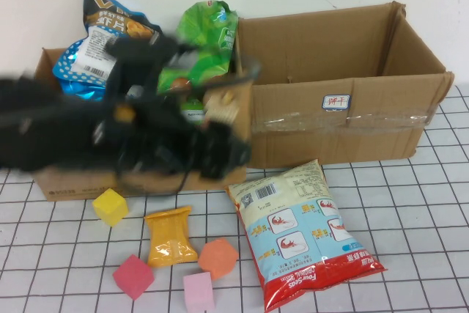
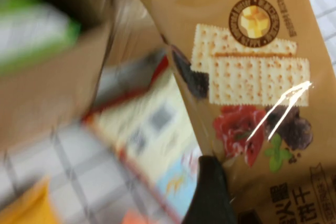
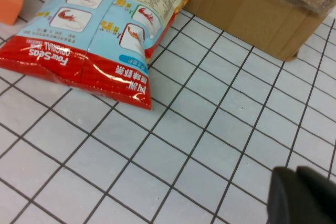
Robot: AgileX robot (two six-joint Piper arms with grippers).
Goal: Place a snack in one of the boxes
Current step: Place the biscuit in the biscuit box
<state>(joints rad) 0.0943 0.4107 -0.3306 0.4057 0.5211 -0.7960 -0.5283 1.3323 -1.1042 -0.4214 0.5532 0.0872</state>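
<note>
While the left gripper [image 1: 220,153] is clamping the tan cracker packet [image 2: 247,77] at the left box's [image 1: 66,181] front corner, the open right box [image 1: 330,108] is sitting at its 2 o'clock, right gripper [image 3: 299,195] idling well above the table, jaws shut on nothing

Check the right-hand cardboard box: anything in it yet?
Seems empty: the right box shows bare inner walls, though its floor is hidden. The left gripper carries a cracker packet by the left box; the right gripper hovers over the table.
</note>
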